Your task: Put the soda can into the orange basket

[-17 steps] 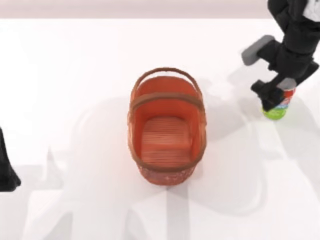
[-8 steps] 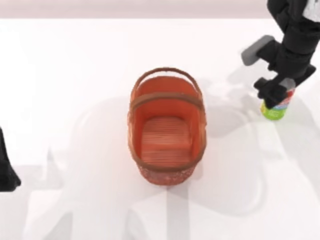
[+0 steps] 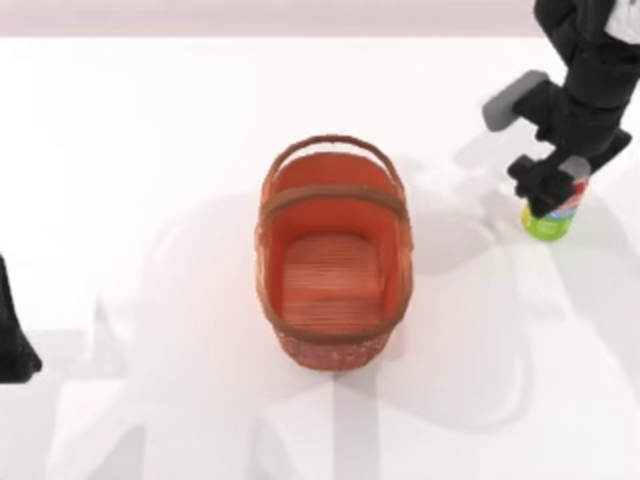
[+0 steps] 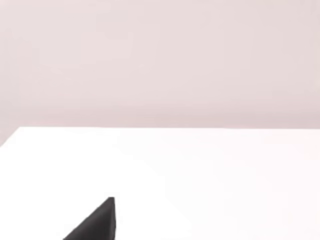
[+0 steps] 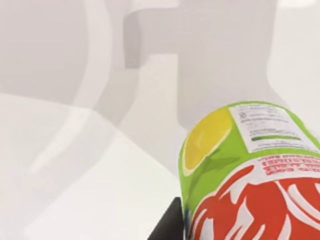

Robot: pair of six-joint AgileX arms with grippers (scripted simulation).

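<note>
Over at the table's [image 3: 150, 120] right side, my right gripper [image 3: 553, 188] has its jaws clamped on the can [image 3: 548, 222], which sits between them. Left of the jaws, well apart, stands the basket [image 3: 333, 345]. My left arm [image 3: 14, 340] sits parked at the left edge.

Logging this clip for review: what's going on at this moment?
The right pincer is on the soda can at the table's right side, gripping its upper part; the can shows at the lower right of the right wrist view. The orange basket stands in the middle of the table with nothing inside. The left arm sits parked at the left edge.
</note>
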